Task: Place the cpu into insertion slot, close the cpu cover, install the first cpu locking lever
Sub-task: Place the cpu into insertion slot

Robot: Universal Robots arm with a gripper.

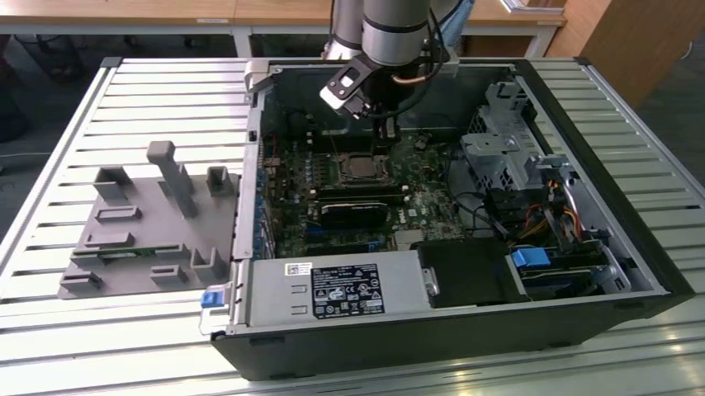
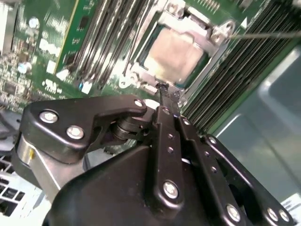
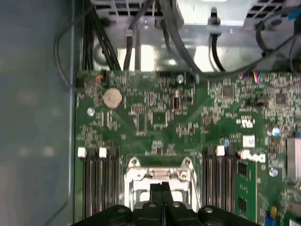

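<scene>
Fingers (image 2: 164, 120) are pressing tight together w/ nothing btw them, tips hovering at edge of the cpu cover (image 2: 215, 34); cpu (image 2: 176, 54) is sitting under that lowered cover, just beyond tips.

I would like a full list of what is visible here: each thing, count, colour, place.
computer case: one, black, open, on the slatted table
motherboard: one, green, inside the case
cpu: one, silver-tan, seated mid-motherboard
cpu cover: one, silvery, framing the cpu
power supply: one, silver, in the case, beside the motherboard
holder: one, grey, on the table, exterior view's left
arm: one, silver-grey, above the case
gripper: one, black, shut, tip at the cover's edge
</scene>
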